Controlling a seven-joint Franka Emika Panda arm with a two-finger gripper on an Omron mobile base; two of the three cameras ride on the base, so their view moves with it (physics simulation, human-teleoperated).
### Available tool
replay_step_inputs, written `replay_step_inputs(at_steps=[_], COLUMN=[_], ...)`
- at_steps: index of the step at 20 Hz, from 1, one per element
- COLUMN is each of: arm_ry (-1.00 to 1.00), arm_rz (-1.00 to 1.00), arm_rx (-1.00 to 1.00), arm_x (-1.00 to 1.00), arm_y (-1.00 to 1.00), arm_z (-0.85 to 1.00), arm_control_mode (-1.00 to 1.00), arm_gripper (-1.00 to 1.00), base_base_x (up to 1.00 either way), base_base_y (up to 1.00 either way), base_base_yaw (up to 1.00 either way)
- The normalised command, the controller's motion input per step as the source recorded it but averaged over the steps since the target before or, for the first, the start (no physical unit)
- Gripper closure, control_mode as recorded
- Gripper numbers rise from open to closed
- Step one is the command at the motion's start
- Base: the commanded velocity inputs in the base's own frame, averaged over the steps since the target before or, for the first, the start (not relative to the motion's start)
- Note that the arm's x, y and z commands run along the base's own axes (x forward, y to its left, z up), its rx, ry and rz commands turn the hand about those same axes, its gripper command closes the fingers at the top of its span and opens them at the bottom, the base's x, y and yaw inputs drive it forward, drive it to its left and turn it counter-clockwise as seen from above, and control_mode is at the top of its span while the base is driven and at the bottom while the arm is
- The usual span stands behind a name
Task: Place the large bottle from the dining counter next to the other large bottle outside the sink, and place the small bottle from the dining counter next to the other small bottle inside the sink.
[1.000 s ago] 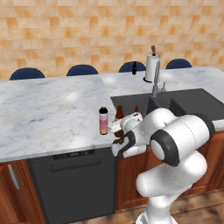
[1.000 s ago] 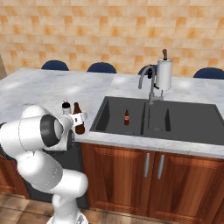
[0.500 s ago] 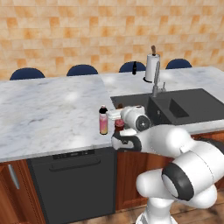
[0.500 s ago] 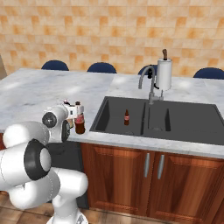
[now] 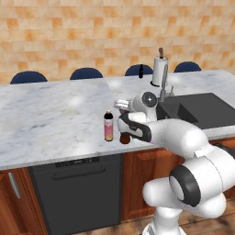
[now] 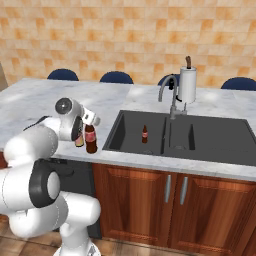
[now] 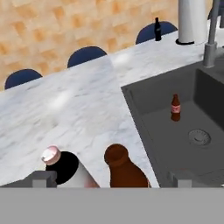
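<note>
Brown bottle [image 6: 90,139] beside pink bottle [image 5: 108,126], base cropped in hand view; claw [image 7: 107,180] spread wide, empty.

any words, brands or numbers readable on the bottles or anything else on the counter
None can be read.
Brown glass bottle beside the sink: red label, print too blurred.
Pale pink bottle with pale cap: light label, no legible text.
Small bottle in the dark grey sink: red band, too small.
</note>
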Motion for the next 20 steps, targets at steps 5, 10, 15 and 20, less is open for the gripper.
replay_step_inputs(at_steps=[5, 10, 15, 20], arm_ry=[0.21, 0.22, 0.22, 0.11], arm_rz=[-0.06, 0.0, 0.07, 0.17], arm_rx=[0.15, 0.1, -0.05, -0.15], arm_x=[-0.44, -0.5, -0.44, -0.45], arm_y=[-0.06, -0.14, -0.01, 0.0], arm_z=[0.03, -0.12, -0.41, -0.15], arm_control_mode=[-1.0, -1.0, -1.0, -1.0], arm_gripper=[-1.0, -1.0, -1.0, -1.0], base_base_x=[0.0, 0.0, 0.0, 0.0], base_base_y=[0.0, 0.0, 0.0, 0.0], base_base_yaw=[0.0, 0.0, 0.0, 0.0])
